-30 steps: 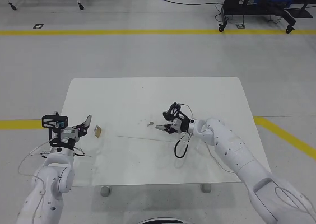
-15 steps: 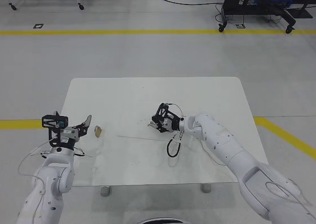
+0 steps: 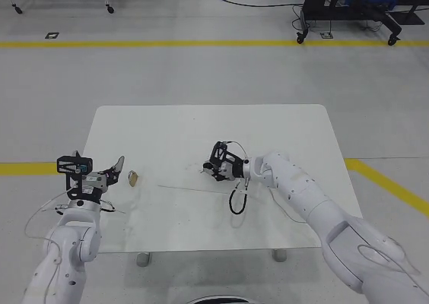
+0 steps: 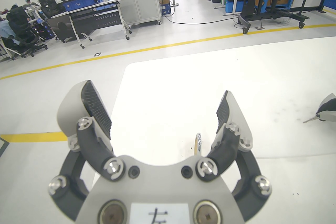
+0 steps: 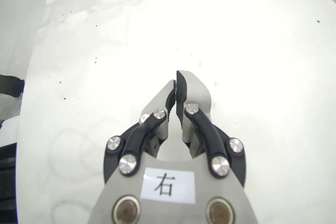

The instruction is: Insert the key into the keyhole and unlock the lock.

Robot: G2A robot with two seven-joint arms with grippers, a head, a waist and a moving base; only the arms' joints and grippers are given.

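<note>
The key (image 4: pixel 309 120) is near the middle of the bench (image 3: pixel 199 129), its blade poking out from the tip of the right end effector (image 5: pixel 176 81), whose fingers are pressed together on it. The brass lock (image 3: pixel 132 178) stands upright, shackle closed, well apart at the key's 9 o'clock, near the bench's 9 o'clock edge. The left end effector (image 4: pixel 157 99) hovers well above the bench at the lock's 9 o'clock, fingers spread wide and pointing toward 3 o'clock. The right arm stretches in from 4 o'clock
</note>
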